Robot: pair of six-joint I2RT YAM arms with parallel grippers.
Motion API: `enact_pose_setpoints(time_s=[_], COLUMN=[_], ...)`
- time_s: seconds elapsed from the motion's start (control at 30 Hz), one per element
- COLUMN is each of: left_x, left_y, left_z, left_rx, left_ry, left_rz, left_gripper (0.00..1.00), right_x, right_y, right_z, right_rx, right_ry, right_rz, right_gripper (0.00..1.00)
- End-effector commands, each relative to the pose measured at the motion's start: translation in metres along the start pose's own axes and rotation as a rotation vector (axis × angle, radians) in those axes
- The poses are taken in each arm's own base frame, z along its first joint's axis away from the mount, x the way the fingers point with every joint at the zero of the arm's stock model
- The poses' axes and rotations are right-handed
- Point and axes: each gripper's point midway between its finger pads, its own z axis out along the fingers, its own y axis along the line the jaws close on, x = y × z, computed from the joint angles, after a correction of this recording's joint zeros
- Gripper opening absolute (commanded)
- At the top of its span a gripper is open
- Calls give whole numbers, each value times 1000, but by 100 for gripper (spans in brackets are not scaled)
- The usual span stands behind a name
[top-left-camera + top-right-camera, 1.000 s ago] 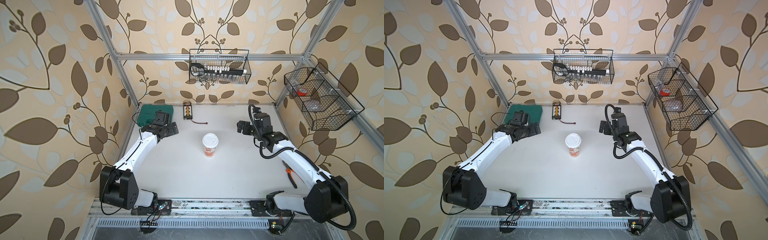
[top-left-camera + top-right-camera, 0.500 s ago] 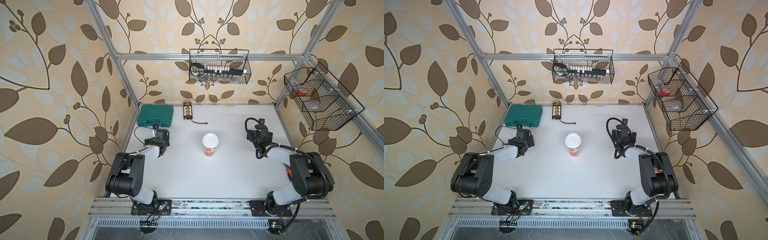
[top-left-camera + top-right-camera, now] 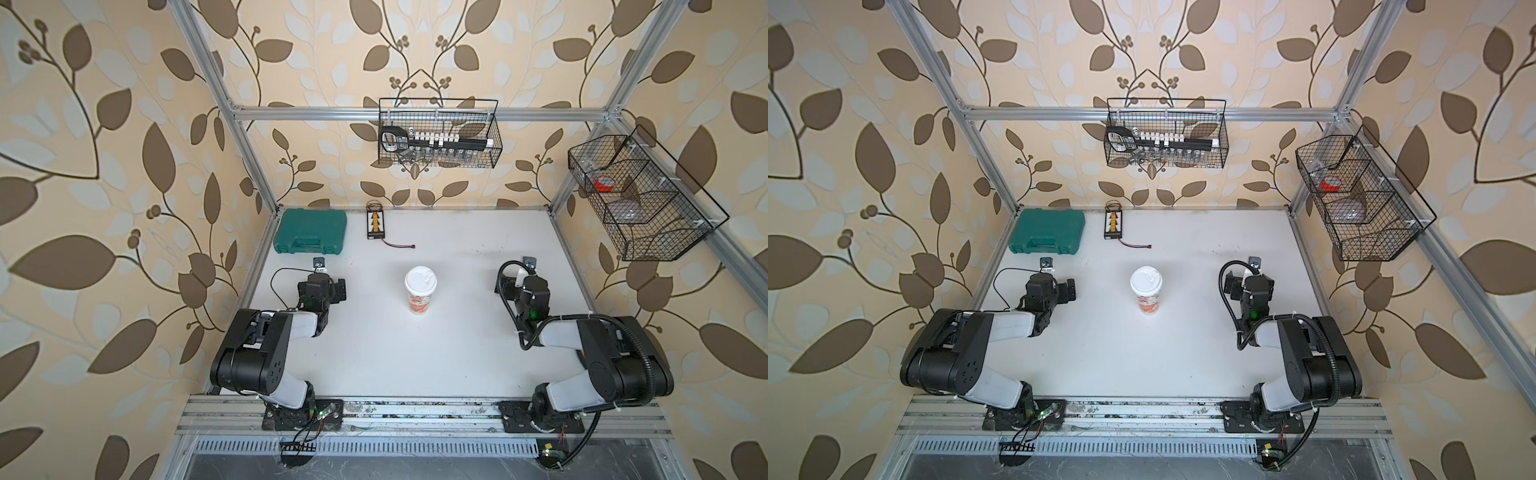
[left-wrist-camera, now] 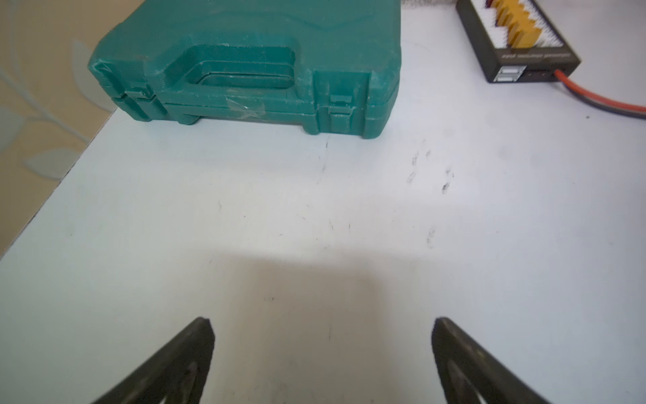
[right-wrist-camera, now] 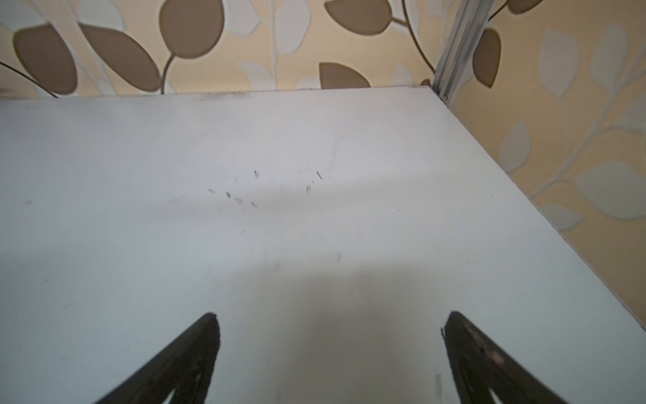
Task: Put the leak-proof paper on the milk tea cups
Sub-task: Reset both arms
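Observation:
The milk tea cup, white with red-orange print low on its side, stands upright mid-table in both top views. A white lid covers its mouth. The leak-proof paper is out of view. My left gripper sits low over the table, left of the cup and well apart from it. In the left wrist view it is open over bare table. My right gripper hangs at the right, equally far from the cup. It is open and holds nothing.
A green tool case lies at the back left corner, just ahead of the left gripper. A black charger board with a red lead lies beside it. Wire baskets hang on the back and right frames.
Both arms have folded back from their reach towards the table's far half, and the grippers now sit lower and nearer the front. Both stayed open. The cup has not moved.

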Motion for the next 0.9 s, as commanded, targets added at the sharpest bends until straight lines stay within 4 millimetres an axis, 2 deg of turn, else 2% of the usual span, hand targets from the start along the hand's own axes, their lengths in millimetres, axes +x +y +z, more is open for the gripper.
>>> enact_pose_setpoints(time_s=[0.0,0.87], left_x=[-26,-25], left_y=[-10,-9], left_z=[-2,-3], left_rx=[77,82], left_ry=[-98,-94], left_rz=[-2,-7], left_gripper=[99,99], right_x=[-9,-11], right_y=[8,7], right_z=[-4,-5], right_rx=[-57,-63], right_ry=[-70,-70], right_rz=[5,11], right_gripper=[100,100])
